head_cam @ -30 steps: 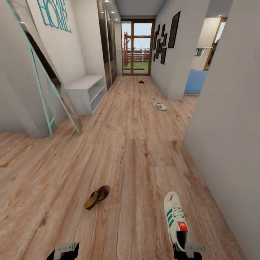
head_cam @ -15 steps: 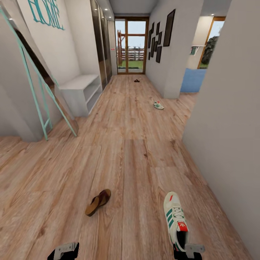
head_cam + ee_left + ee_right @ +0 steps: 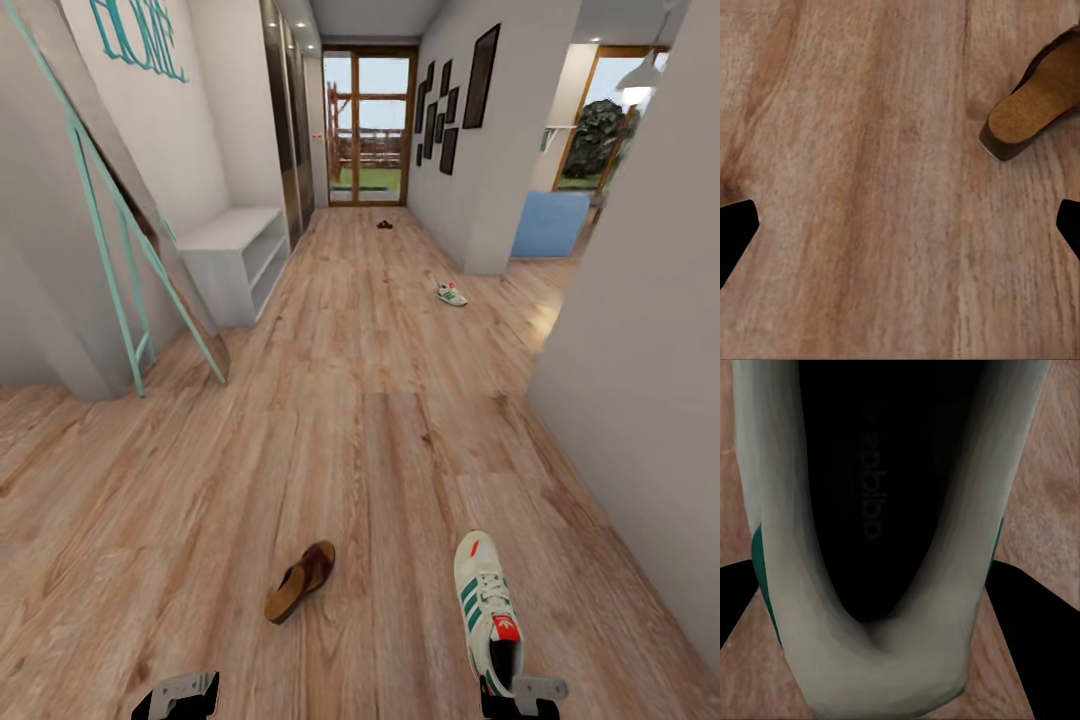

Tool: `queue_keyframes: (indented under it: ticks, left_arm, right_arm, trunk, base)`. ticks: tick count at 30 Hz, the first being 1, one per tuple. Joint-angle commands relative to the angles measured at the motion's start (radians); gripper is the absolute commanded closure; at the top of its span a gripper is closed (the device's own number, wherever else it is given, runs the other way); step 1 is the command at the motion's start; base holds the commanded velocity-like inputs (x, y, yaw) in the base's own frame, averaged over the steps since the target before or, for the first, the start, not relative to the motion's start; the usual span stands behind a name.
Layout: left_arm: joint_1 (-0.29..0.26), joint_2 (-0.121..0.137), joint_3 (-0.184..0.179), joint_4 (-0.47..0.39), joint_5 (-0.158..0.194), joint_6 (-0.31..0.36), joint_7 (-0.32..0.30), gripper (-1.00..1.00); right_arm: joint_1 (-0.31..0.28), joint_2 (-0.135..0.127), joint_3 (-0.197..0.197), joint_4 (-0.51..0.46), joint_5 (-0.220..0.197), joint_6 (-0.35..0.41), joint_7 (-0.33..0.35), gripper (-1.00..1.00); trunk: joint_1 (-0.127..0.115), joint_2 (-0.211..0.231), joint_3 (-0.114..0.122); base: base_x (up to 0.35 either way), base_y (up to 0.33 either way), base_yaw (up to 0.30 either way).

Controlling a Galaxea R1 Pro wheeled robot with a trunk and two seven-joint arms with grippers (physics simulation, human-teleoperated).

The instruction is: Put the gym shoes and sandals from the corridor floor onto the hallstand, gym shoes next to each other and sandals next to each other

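Note:
My right gripper (image 3: pixel 522 695) at the head view's lower edge is shut on the heel of a white gym shoe (image 3: pixel 485 605) with green stripes, toe pointing away from me. The right wrist view looks into that shoe's dark opening (image 3: pixel 870 510), with a black finger on each side of it. A brown sandal (image 3: pixel 300 581) lies on the corridor floor (image 3: pixel 360 430), ahead and right of my open left gripper (image 3: pixel 180 695). Its tan heel (image 3: pixel 1039 105) lies beyond the widely spread left fingers (image 3: pixel 735 232). Farther down the corridor lie a second gym shoe (image 3: pixel 450 294) and a second sandal (image 3: pixel 385 225). The white hallstand (image 3: pixel 235 250) stands against the left wall.
A teal-framed mirror (image 3: pixel 120 250) leans on the left wall, nearer to me than the hallstand. A mirrored wardrobe (image 3: pixel 290 130) follows behind the hallstand. A grey wall (image 3: pixel 650 350) closes the right side, with a side opening and a blue panel (image 3: pixel 550 225) beyond it. Glass doors (image 3: pixel 365 130) end the corridor.
The whole view has shifted, so the camera moved; the near sandal now sits further right in the picture. The gym shoe stays fixed in my right gripper.

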Motion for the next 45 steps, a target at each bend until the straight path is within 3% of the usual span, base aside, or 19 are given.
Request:
queue_keyframes:
  ticks: [1,10,45]
  left_arm:
    - [-0.001,-0.001,0.008,0.001,-0.010,-0.004,-0.006,-1.00]
    - [-0.001,-0.001,0.008,0.001,-0.010,-0.004,-0.006,-1.00]
    - [-0.001,-0.001,0.009,0.001,-0.010,-0.004,-0.006,-1.00]
  right_arm:
    - [-0.001,0.000,0.000,0.001,0.004,-0.002,-0.004,1.00]
    - [-0.001,0.000,0.000,0.001,0.004,-0.002,-0.005,1.00]
    - [-0.001,0.000,0.000,0.001,0.004,-0.002,-0.005,1.00]
  trunk:
    - [0.000,0.000,-0.001]
    - [0.000,0.000,-0.001]
    - [0.000,0.000,-0.001]
  base:
    - [0.155,0.279,0.000]
    - [0.140,0.184,-0.096]
    - [0.012,0.039,-0.262]
